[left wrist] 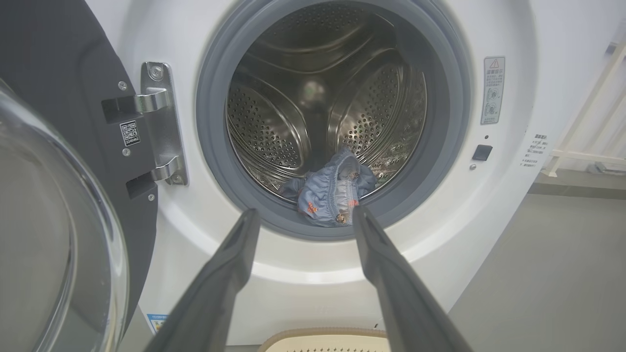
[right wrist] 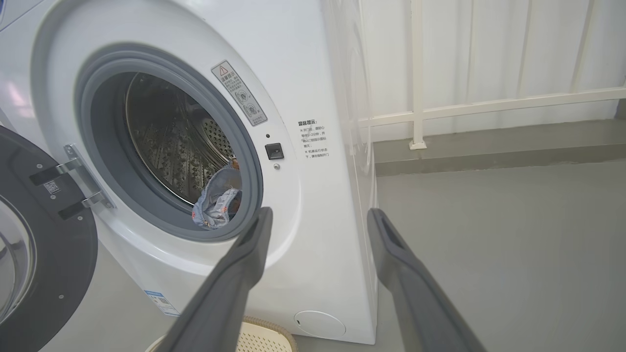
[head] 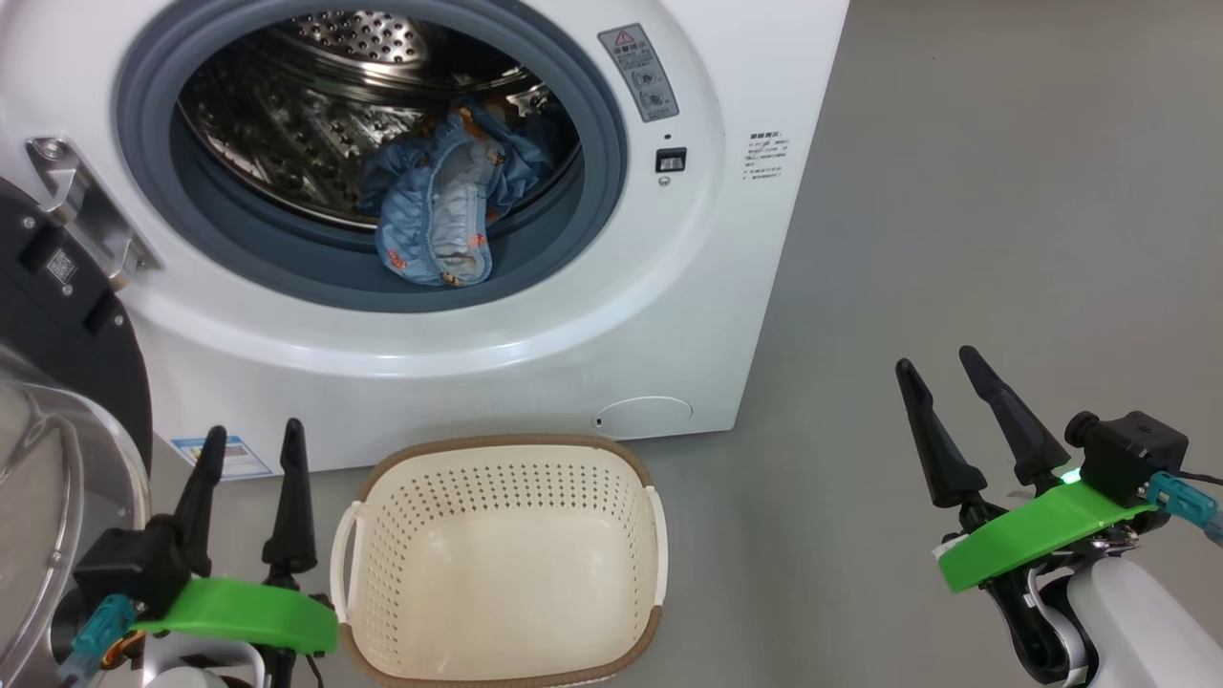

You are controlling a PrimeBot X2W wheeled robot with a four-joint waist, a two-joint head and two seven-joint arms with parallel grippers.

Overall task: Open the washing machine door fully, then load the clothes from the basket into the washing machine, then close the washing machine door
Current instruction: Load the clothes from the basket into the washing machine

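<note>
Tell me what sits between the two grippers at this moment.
In the head view, the basket, empty, stands between the left gripper and the right gripper, close beside the left one; grey floor makes up the rest.

Washing machine [head: 745,239]: top cut off by the head view's upper edge.

Washing machine door [head: 67,325]: mostly beyond that view's left edge, with part of the black ring and glass bowl visible.

Basket [head: 497,443]: near rim cropped at the bottom edge.

Blue garment [right wrist: 215,205]: far side hidden behind the gasket [right wrist: 250,161] in the right wrist view. The darker cloth [head: 540,134] behind it is possibly a second item (edges indistinct).

Warning sticker [head: 638,72], side print [head: 767,156] and QR label [head: 61,266]: too small to read.

Blue label [head: 239,457]: partly covered by the left gripper [head: 253,430].
</note>
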